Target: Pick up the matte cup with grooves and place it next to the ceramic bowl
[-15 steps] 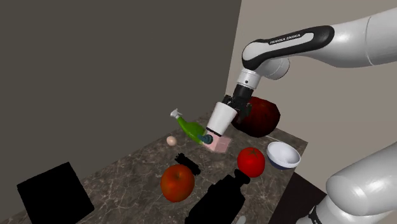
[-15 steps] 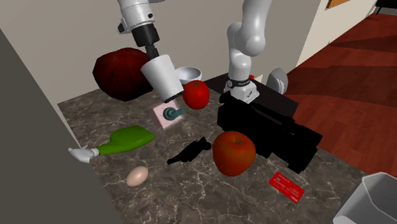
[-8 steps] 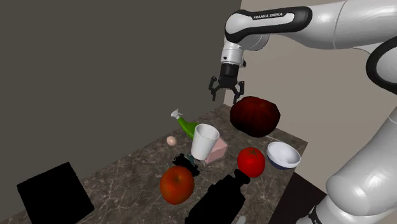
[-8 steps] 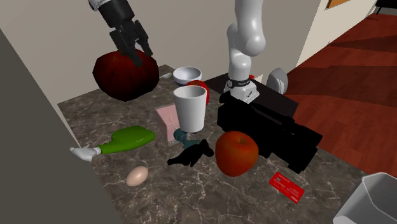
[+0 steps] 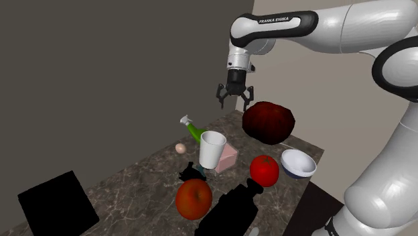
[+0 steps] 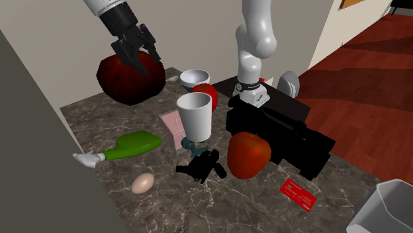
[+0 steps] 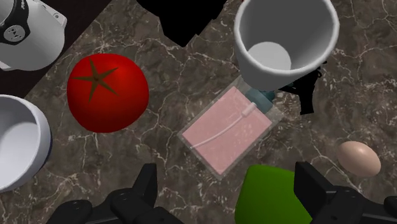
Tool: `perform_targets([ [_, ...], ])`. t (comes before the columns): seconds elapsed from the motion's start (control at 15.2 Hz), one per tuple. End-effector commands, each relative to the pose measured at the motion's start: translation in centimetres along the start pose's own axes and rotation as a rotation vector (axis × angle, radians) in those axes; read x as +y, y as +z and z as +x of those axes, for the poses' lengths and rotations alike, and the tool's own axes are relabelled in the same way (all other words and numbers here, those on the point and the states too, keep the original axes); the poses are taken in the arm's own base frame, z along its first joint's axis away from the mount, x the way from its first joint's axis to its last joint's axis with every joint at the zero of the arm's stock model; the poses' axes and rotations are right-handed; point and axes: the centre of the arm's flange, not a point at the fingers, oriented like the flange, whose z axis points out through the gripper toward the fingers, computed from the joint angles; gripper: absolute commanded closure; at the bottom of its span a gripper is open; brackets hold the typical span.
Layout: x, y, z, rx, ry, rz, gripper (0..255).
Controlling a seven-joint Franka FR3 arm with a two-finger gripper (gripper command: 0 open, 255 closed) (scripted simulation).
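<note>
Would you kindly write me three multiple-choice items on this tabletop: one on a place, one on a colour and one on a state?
1. What sits between the white cup and the white bowl?
A. a tomato
B. a banana
C. a spoon

2. What colour is the flat box beside the white cup?
A. blue
B. pink
C. yellow

3. How is the tool?
A. shut on the white cup
B. shut on nothing
C. open, holding nothing

Answers:
1 A: the red tomato lies between them in the shoulder view.
2 B: its top is plainly pink in the wrist view.
3 C: its two prongs stand apart, high above and away from the upright white cup.
</note>
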Motion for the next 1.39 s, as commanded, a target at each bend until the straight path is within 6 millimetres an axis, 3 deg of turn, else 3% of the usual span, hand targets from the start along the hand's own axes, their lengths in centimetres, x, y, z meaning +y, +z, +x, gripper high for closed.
perform_targets([
  [0.0, -0.1, 0.8, 0.0, 0.0, 0.001, 0.0, 0],
  [0.53, -0.1, 0.8, 0.0, 0.0, 0.001, 0.0, 0],
  [0.59, -0.1, 0.8, 0.0, 0.0, 0.001, 0.0, 255],
  [1.19, -0.1, 0.8, 0.0, 0.0, 0.001, 0.0, 255],
  [1.25, -0.1, 0.8, 0.0, 0.0, 0.001, 0.0, 0],
  [1.32, 0.1, 1.6, -1.5, 0.028, 0.0, 0.021, 0],
])
